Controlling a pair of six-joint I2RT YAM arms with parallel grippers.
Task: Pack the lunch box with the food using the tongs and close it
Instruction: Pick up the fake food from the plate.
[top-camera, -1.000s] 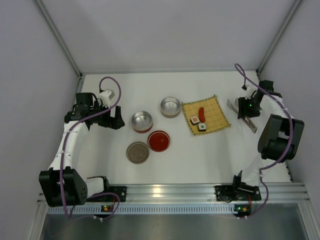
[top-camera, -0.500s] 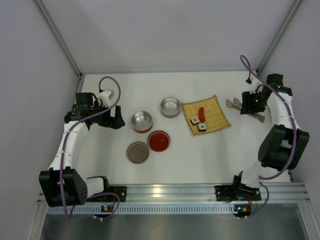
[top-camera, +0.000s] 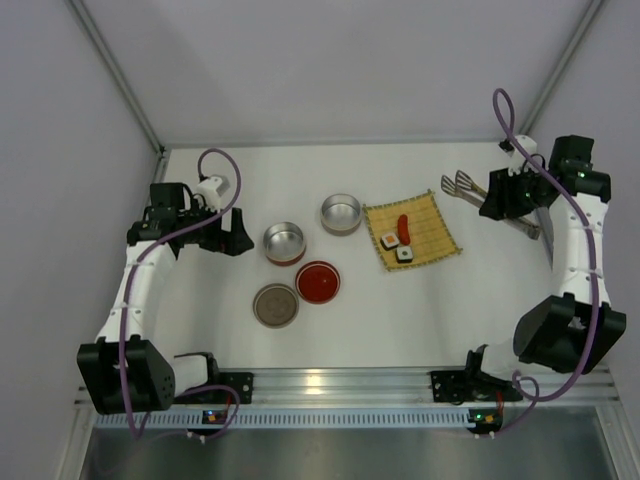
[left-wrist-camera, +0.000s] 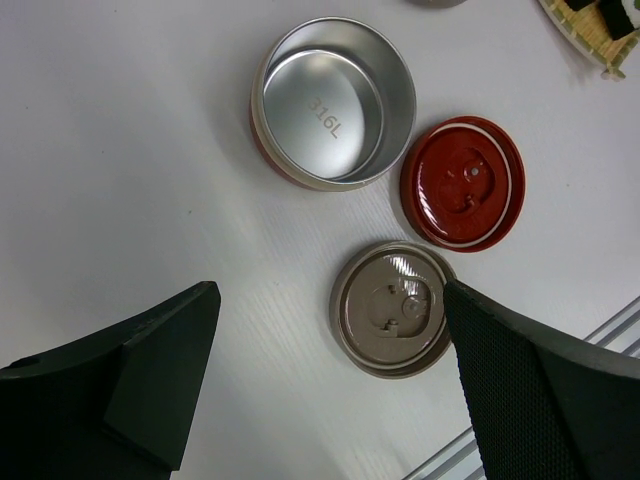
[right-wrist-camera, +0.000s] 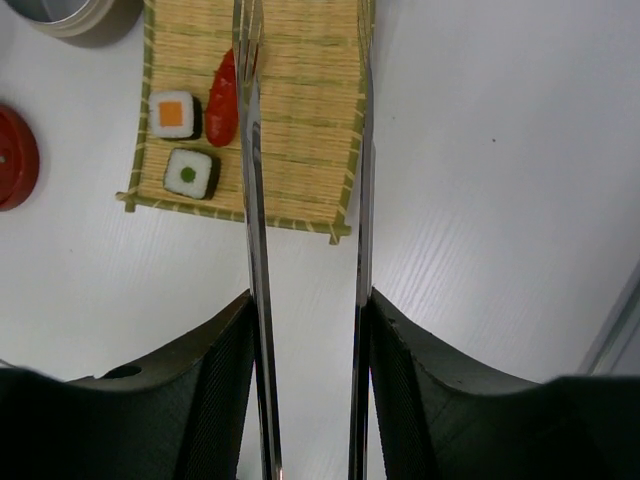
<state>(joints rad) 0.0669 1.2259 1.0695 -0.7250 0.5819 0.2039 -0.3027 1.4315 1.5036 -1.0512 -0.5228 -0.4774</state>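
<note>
My right gripper (top-camera: 497, 196) (right-wrist-camera: 310, 320) is shut on the silvery tongs (top-camera: 460, 184) (right-wrist-camera: 252, 200), one tong arm against each finger, tips pointing at the bamboo mat (top-camera: 411, 229). On the mat lie the food pieces: an orange-centred sushi cube (right-wrist-camera: 173, 114), a green-centred one (right-wrist-camera: 190, 173) and a red piece (right-wrist-camera: 222, 98). The lunch box stands open as two steel bowls (top-camera: 283, 243) (top-camera: 341, 213). My left gripper (top-camera: 232, 240) (left-wrist-camera: 328, 292) hangs open left of the bowls, with nothing between its fingers.
A red lid (top-camera: 318, 282) (left-wrist-camera: 463, 182) and a brown lid (top-camera: 275, 305) (left-wrist-camera: 393, 308) lie upside down in front of the bowls. White walls close the table at the back and sides. A metal rail runs along the near edge.
The right arm has lifted the tongs off the table and swung toward the back right corner; the tongs' tips now point left at the mat. The left arm has barely moved.
</note>
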